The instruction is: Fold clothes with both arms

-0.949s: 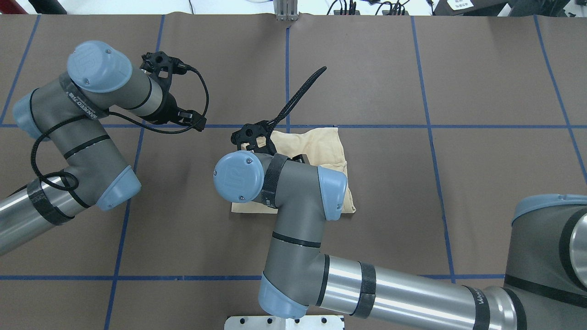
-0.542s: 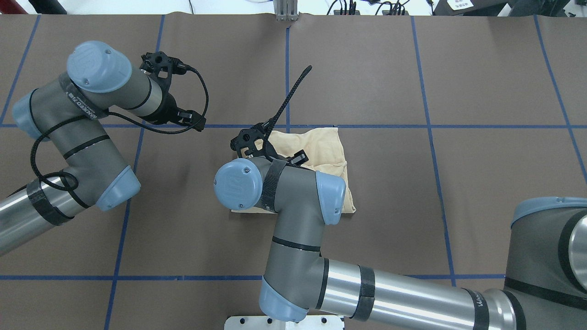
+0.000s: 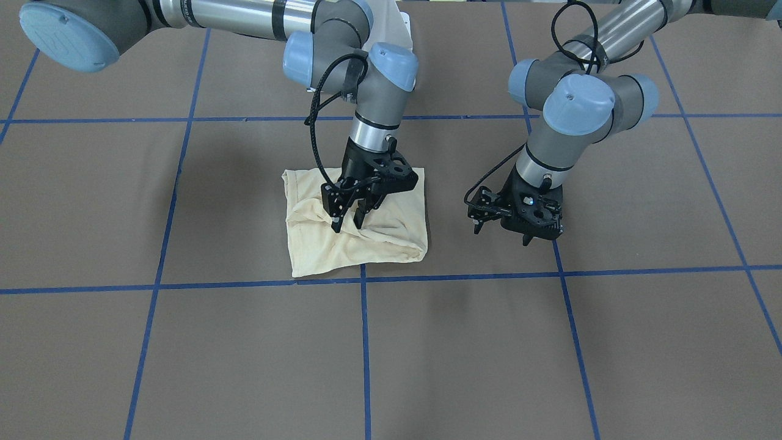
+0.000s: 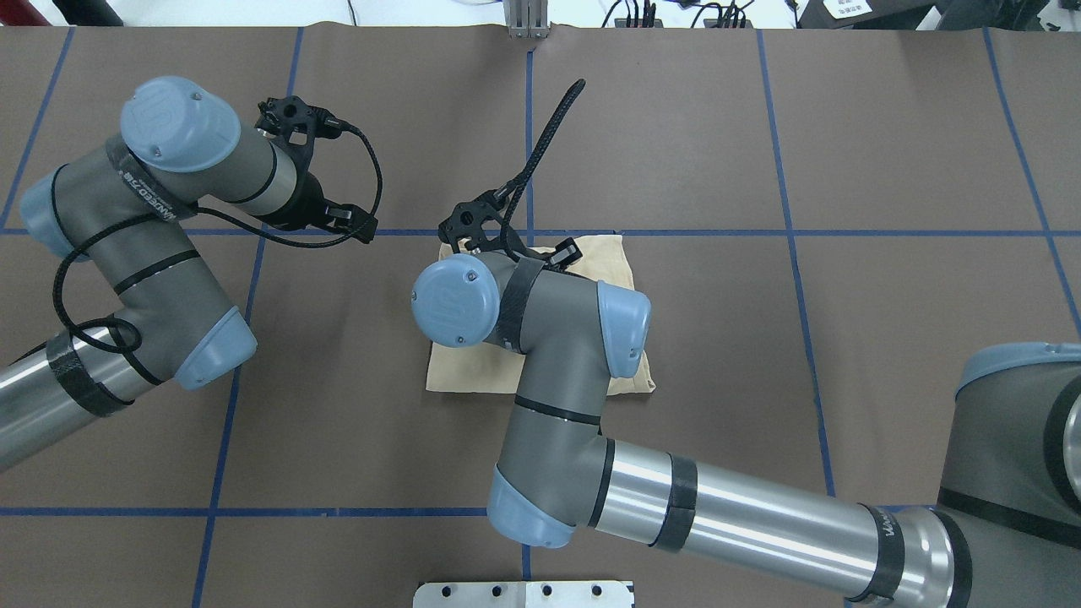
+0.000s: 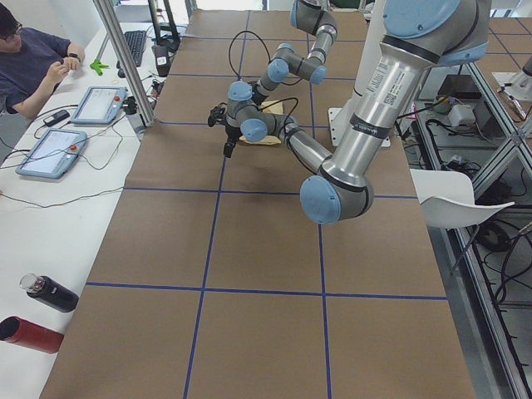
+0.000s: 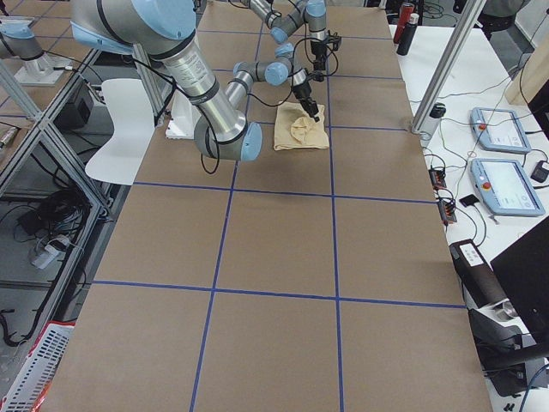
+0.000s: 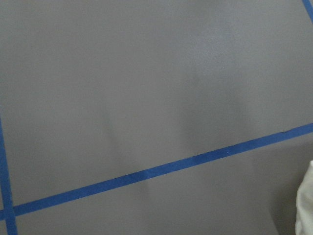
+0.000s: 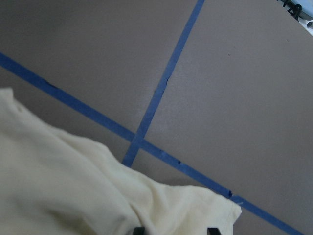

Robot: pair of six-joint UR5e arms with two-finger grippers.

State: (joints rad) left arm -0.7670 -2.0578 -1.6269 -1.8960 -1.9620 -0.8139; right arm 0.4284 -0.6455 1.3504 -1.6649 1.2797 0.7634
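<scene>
Right hand point(image 3: 347, 225) has its fingers half closed, tips down at the folded cream T-shirt point(image 3: 317, 250), which lies near the middle of the brown table point(image 3: 183, 354). Left hand point(image 3: 501, 235), spread, hangs near the shirt, over the table.

Bright, even light from above. My right arm point(image 3: 376, 98) throws a soft, faint shadow on the table cover point(image 3: 183, 342) beside the T-shirt point(image 3: 342, 250), which blurs close to my right wrist camera.
</scene>
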